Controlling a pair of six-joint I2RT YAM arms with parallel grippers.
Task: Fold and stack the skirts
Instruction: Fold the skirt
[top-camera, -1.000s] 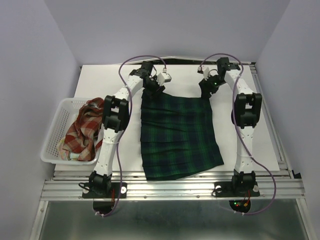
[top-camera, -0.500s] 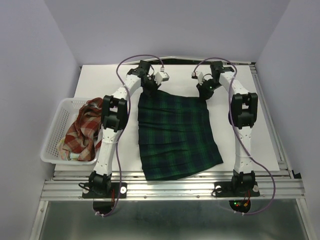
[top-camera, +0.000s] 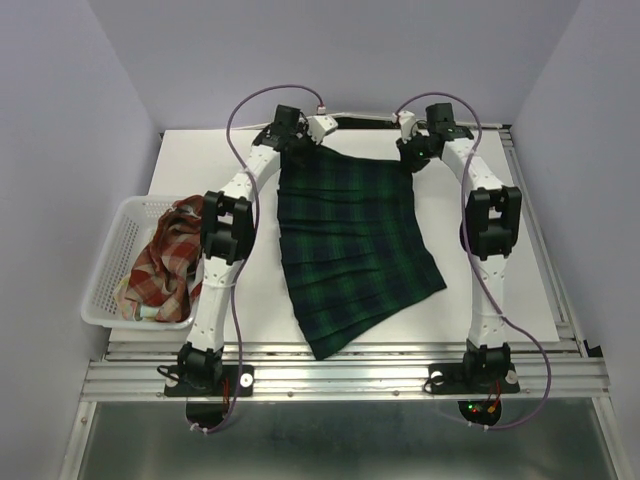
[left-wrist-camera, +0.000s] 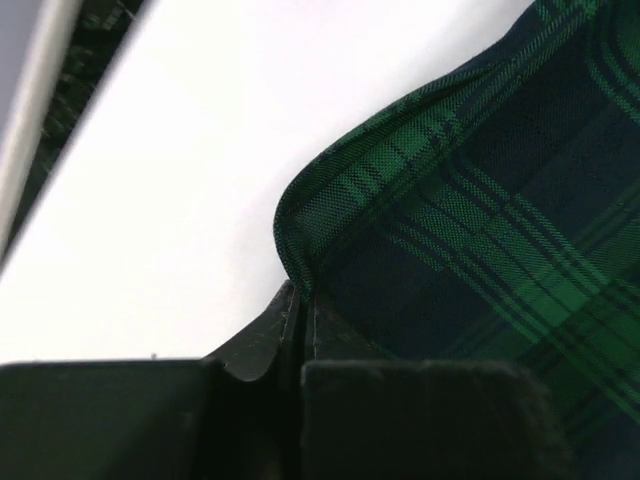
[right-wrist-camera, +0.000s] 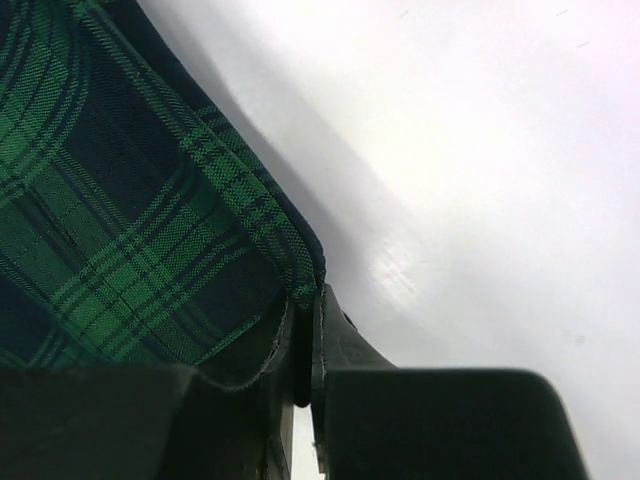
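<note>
The dark green-navy plaid skirt (top-camera: 355, 245) stretches down the middle of the white table, its far edge lifted between both arms. My left gripper (top-camera: 298, 143) is shut on the skirt's far left corner (left-wrist-camera: 300, 255); the fingers (left-wrist-camera: 262, 335) pinch the hem. My right gripper (top-camera: 412, 152) is shut on the far right corner (right-wrist-camera: 300, 270), its fingers (right-wrist-camera: 345, 340) closed on the cloth edge. A red-and-cream plaid skirt (top-camera: 165, 255) lies crumpled in the basket, with a bit of pale cloth (top-camera: 125, 300) under it.
A white mesh basket (top-camera: 105, 270) stands at the table's left edge beside the left arm. The back wall runs close behind both grippers. A metal rail (top-camera: 340, 370) borders the near edge, where the arm bases sit.
Both grippers closed on the skirt's far corners and moved toward the back wall, lifting that edge. The skirt got dragged away from the near edge and now lies skewed.
</note>
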